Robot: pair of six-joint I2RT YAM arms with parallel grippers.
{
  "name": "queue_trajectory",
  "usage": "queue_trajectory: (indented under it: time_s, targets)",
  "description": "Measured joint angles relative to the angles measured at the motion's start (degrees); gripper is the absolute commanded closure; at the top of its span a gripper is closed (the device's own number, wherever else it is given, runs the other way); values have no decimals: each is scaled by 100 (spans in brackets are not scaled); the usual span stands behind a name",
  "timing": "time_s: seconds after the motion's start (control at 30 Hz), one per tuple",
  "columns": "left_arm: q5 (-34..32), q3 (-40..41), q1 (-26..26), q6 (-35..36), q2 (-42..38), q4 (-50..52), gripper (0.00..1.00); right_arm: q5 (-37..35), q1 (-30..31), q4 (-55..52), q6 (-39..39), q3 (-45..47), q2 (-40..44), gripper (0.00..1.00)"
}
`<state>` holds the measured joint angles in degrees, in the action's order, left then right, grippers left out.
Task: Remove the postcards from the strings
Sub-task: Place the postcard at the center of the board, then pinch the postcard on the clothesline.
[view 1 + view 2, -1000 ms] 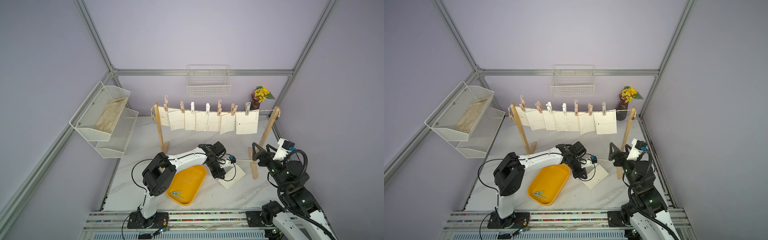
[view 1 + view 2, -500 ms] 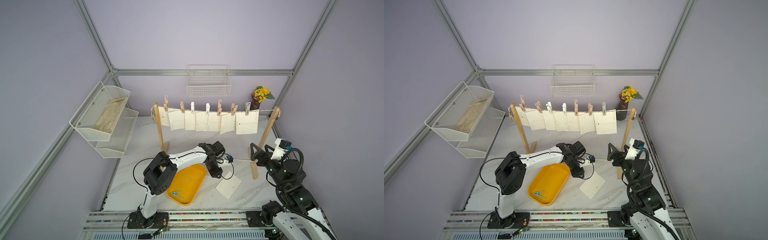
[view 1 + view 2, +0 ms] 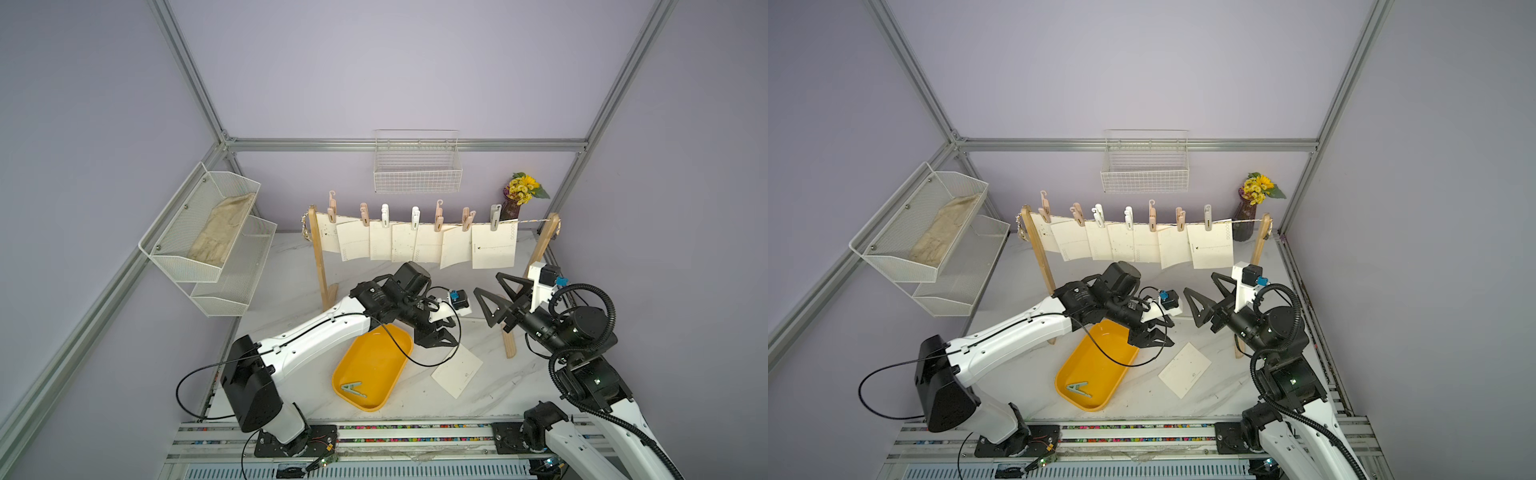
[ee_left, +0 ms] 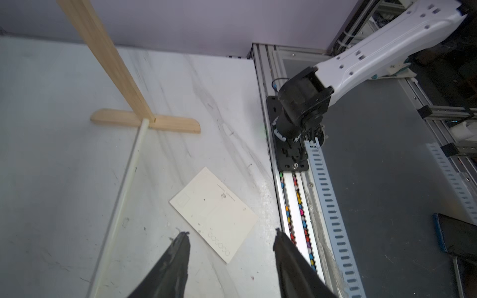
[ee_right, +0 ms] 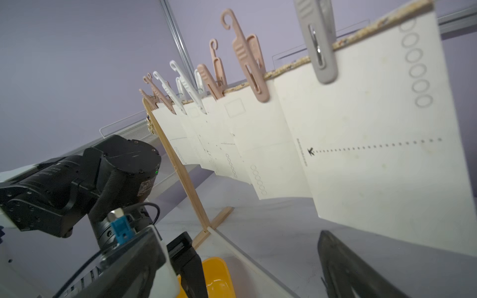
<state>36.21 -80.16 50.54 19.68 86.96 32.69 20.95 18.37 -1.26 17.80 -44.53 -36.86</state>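
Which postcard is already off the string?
The postcard lying flat on the table beside the yellow tray, below the open left end effector. The other postcards hang clipped along the string.

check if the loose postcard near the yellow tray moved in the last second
Yes. The loose postcard has dropped toward the front rail, away from the rack's wooden foot, and lies flat below the open left gripper.
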Motion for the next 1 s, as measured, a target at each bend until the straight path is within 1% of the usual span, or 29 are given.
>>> queue_trajectory:
  time_s: [0.07,0.13,0.2,0.27,0.4,0.53,0.67,0.83,1.0]
  targets:
    - [-140,376,2,-125,-378,-782,24,52,0,345,81,-422,-487,3]
    - [-428,850,7,-293,-719,-1589,12,138,-2,658,144,-872,-962,3]
    - [-778,1370,2,-496,-1003,-2490,6,264,0,922,179,-1386,-1475,3]
    - [-1067,1655,-24,-667,-1084,-3244,5,367,0,1056,181,-1963,-2009,3]
    - [-1379,1650,-74,-844,-898,-4063,4,422,-2,927,17,-2951,-2634,3]
    - [-1591,1357,-92,-977,-461,-4378,5,197,-4,413,-326,-3869,-2920,3]
    - [-1921,1058,-92,-1104,-31,-4627,7,-127,-114,-116,-507,-4546,-3132,3]
    - [-2037,575,-92,-1213,455,-4817,10,-151,-601,-555,-433,-4806,-3394,3]
    - [-2009,227,-92,-1290,796,-4918,13,205,-1204,-949,-103,-4813,-3582,3]
